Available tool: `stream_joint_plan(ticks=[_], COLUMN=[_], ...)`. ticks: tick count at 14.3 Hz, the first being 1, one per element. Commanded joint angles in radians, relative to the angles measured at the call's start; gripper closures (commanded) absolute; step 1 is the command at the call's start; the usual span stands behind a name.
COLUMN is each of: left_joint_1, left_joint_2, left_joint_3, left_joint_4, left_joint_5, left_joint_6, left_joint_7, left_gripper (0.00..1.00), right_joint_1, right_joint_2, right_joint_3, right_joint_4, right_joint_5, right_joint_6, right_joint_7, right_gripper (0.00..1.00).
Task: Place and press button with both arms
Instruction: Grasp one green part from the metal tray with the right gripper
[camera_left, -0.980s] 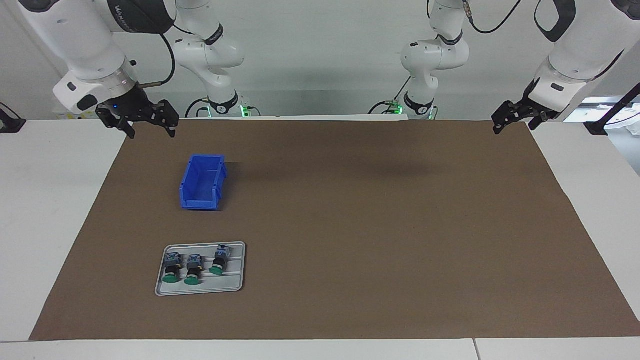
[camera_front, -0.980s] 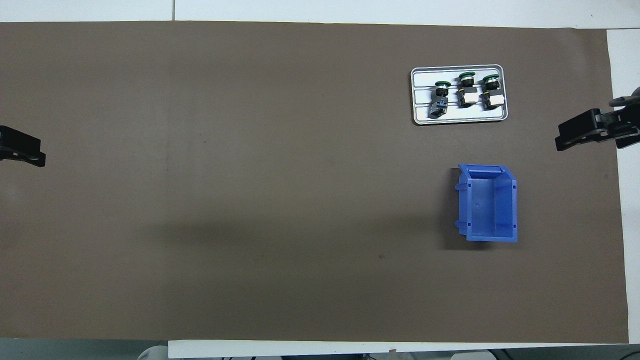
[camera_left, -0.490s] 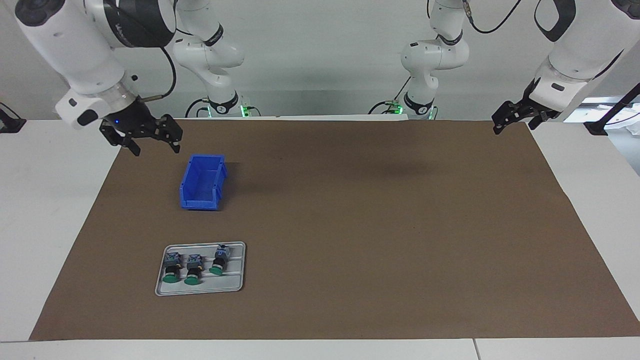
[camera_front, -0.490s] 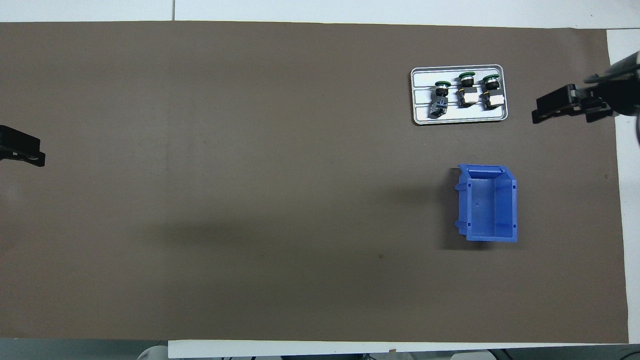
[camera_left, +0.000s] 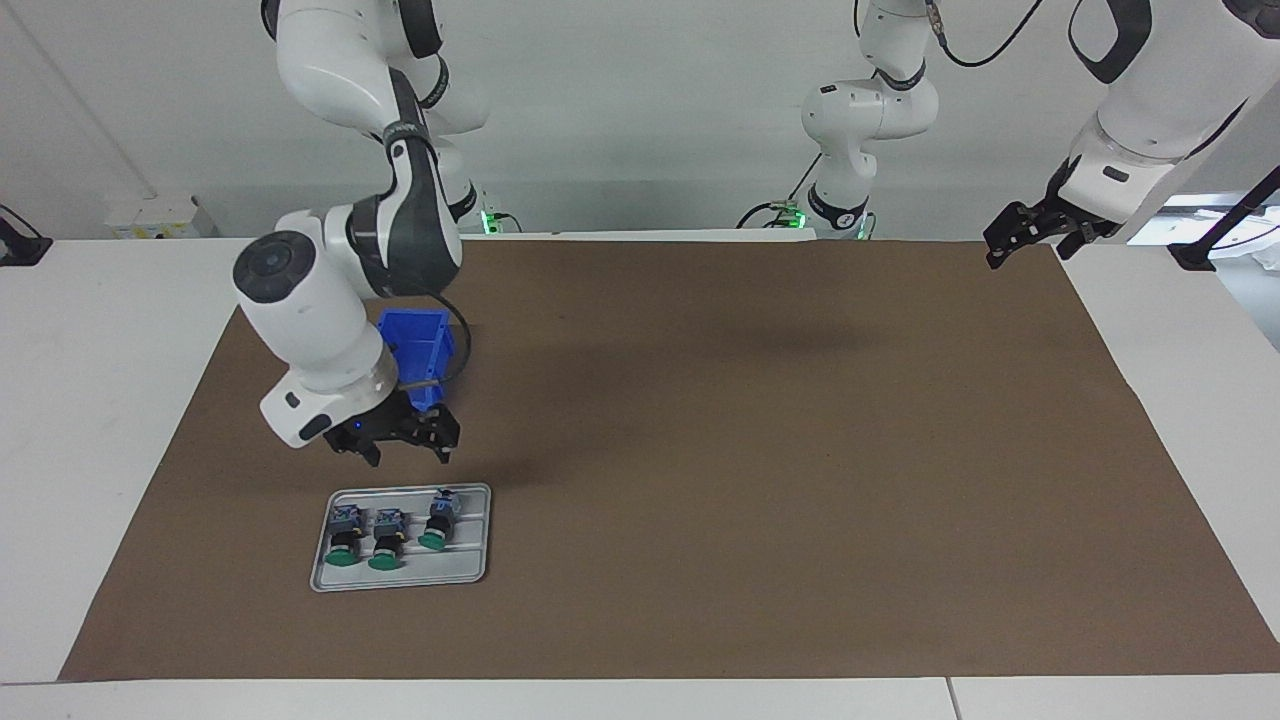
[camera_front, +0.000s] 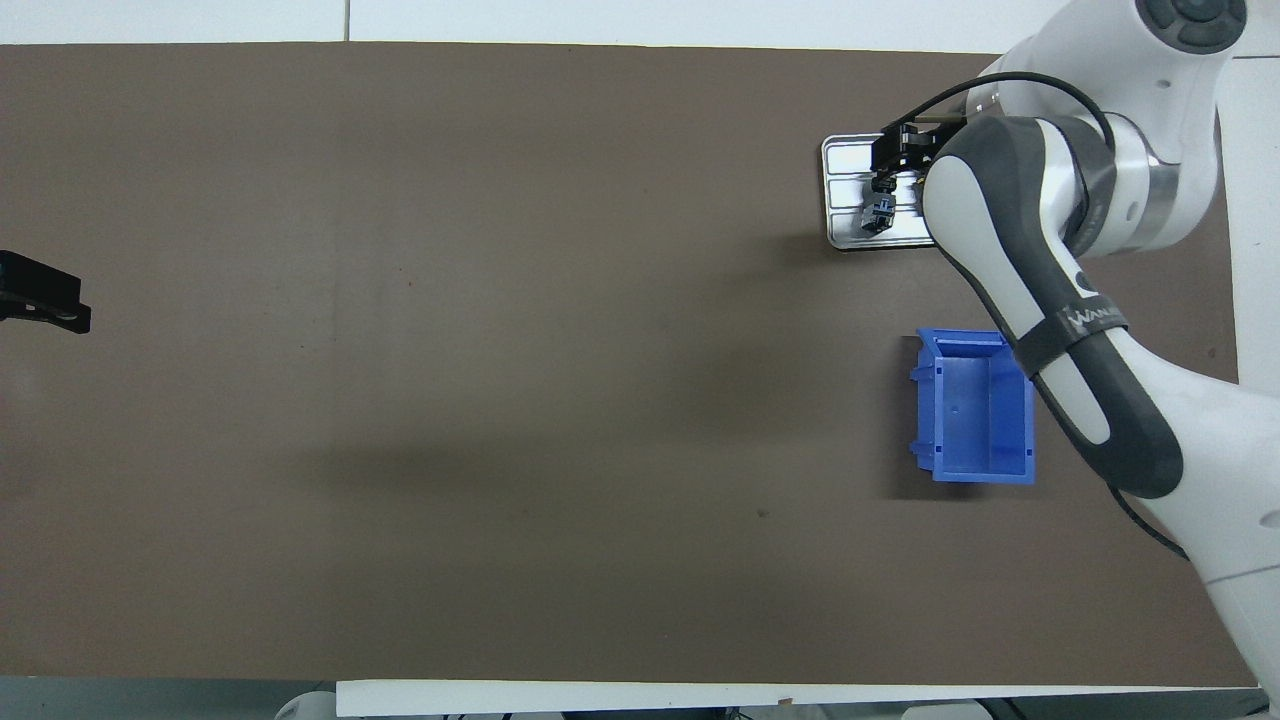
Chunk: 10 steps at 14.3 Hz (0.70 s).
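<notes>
On tray (camera_left: 478, 572): three buttons (camera_left: 386, 538) (right claw (camera_left: 405, 452) above).

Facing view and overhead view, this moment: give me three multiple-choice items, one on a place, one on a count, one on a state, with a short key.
1. Where does the right gripper hang?
A. over the blue bin
B. above the tray
C. at the left arm's end of the table

2. How many buttons lie on the tray?
A. two
B. three
C. four

3. What does the right gripper hold?
A. nothing
B. a button
C. the bin

Key: 1 B, it hangs over the tray, past the blue bin. 2 B, three green caps show. 3 A, fingers spread, all buttons on the tray.
</notes>
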Motion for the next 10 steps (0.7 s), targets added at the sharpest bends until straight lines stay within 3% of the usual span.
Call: stream_joint_plan(ticks=[1,7,10], left_joint_1=[-0.006,-0.011,-0.009], left_joint_2=[-0.026,-0.029,-0.029], left_joint_3=[0.002,0.003,0.003], left_joint_4=[-0.023,-0.028,-0.028], left_joint_5=[0.020,0.020,0.020], left_joint_6=[0.002,-0.010,-0.012], left_joint_7=[-0.016,-0.020,-0.022], left_gripper=[0.00,0.00,0.00], right_joint_1=[-0.013,0.004,0.006], right_joint_2=[0.025,0.091,0.103], right_joint_3=[0.005,0.005,0.005], right_joint_4=[-0.004,-0.056,-0.068], right_joint_5=[0.018,0.021,0.021], right_joint_6=[0.046,0.190,0.193], right_joint_7=[0.008,0.022,0.022], right_gripper=[0.15,0.19,0.19])
